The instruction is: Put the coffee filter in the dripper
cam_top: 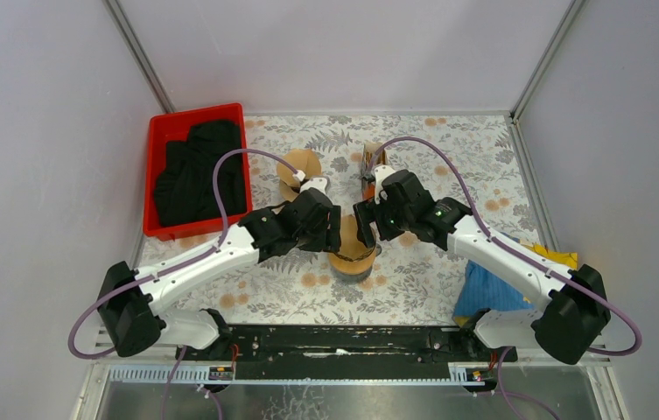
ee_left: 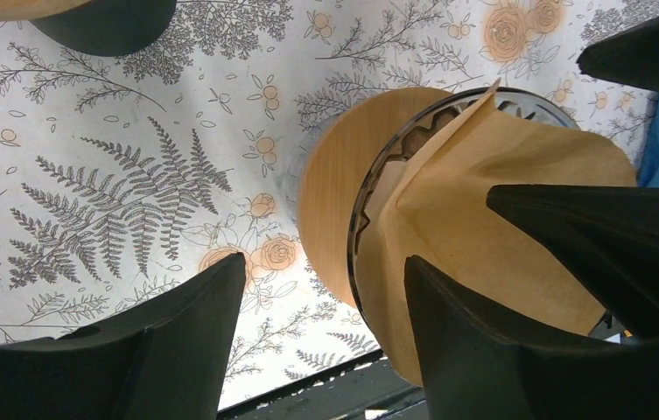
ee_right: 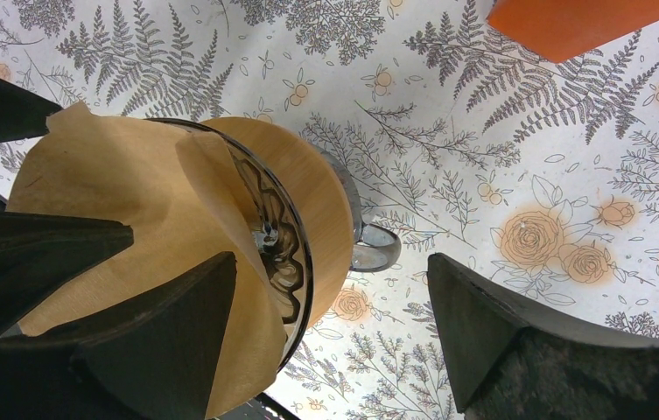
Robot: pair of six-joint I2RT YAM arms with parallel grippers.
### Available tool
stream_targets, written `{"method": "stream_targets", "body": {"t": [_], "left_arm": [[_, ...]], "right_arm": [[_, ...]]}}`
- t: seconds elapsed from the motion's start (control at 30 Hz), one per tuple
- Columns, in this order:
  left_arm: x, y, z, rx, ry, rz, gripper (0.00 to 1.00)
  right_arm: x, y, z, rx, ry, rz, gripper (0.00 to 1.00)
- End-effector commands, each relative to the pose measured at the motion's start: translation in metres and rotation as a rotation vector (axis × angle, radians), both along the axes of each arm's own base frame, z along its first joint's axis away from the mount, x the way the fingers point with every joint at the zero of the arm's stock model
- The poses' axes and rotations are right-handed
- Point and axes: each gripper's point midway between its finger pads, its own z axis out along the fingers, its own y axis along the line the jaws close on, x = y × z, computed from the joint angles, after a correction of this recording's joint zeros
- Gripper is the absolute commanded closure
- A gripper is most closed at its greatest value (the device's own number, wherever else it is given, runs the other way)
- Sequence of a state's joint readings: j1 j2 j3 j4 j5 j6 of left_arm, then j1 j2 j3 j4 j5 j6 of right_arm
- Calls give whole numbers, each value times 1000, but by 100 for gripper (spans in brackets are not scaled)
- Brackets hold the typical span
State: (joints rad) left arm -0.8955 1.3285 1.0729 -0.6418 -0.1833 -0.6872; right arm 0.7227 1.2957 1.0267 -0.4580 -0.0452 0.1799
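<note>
The glass dripper (cam_top: 352, 261) with a wooden collar (ee_left: 339, 188) stands on the floral mat, between the two arms. A brown paper coffee filter (ee_left: 492, 219) sits opened inside it, its edge sticking up past the rim; it also shows in the right wrist view (ee_right: 107, 201). My left gripper (cam_top: 336, 234) is open, one finger (ee_left: 483, 350) over the filter and the other (ee_left: 185, 341) outside the dripper. My right gripper (cam_top: 362, 229) is open too, one finger (ee_right: 168, 341) over the filter and the other (ee_right: 527, 350) over the mat. Neither gripper pinches the paper.
A red bin (cam_top: 161, 131) holding black cloth stands at the back left. More brown filters on a dark stand (cam_top: 299, 164) and an orange object (cam_top: 369, 166) lie behind the dripper. A blue cloth (cam_top: 487, 289) and a yellow item (cam_top: 557, 255) lie at the right.
</note>
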Motion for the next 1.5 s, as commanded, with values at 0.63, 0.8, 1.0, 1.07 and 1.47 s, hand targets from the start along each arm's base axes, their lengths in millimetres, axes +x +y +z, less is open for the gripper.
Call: {"method": "stream_targets", "body": {"t": [0.63, 0.8, 1.0, 1.07, 1.47], "left_arm": [[19, -8, 38, -139, -103, 31, 20], [25, -1, 56, -169, -141, 32, 18], [43, 35, 89, -209, -228, 103, 13], [47, 53, 98, -208, -265, 144, 11], [33, 153, 146, -168, -530, 391, 0]], "right_arm": [[9, 14, 50, 124, -96, 19, 11], [14, 8, 70, 140, -175, -4, 8], [23, -17, 100, 128, -324, -83, 3], [27, -31, 110, 121, -390, -134, 1], [16, -132, 144, 84, -678, -493, 1]]}}
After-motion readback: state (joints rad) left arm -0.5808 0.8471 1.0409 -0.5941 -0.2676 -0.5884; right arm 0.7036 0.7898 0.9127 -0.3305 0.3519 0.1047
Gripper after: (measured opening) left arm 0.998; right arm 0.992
